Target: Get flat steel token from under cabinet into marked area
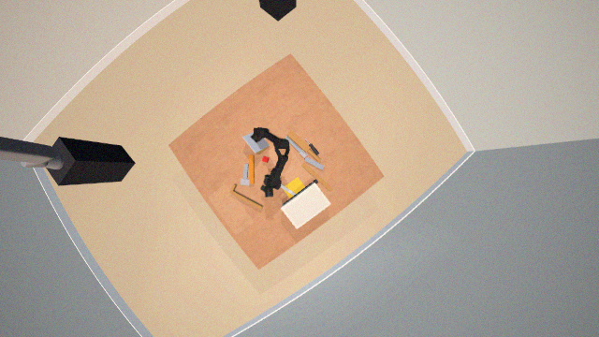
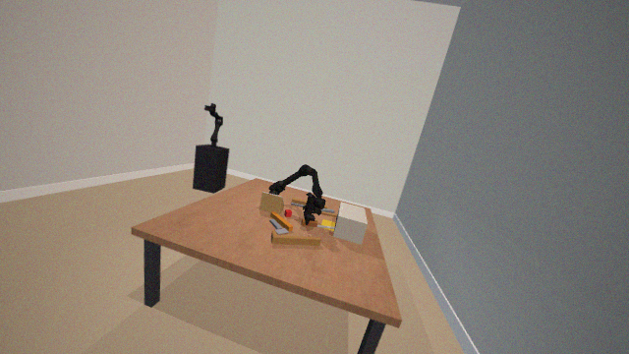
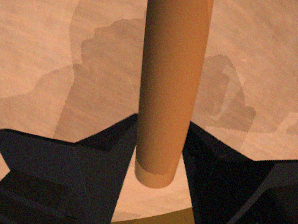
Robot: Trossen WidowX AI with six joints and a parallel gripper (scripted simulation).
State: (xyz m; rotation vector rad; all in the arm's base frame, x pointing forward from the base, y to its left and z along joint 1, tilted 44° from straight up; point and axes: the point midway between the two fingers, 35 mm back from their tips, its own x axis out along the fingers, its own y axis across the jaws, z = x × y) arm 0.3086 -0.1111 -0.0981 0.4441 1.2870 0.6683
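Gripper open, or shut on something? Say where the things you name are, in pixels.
Shut on a wooden handle (image 3: 170, 90): the wrist view shows the handle running between the gripper's (image 3: 160, 150) two dark fingers, one close on each side.

One white cabinet (image 1: 306, 206) (image 2: 351, 223), one yellow area (image 1: 295, 185) (image 2: 327, 224), one red cube (image 1: 265, 159) (image 2: 288, 213).
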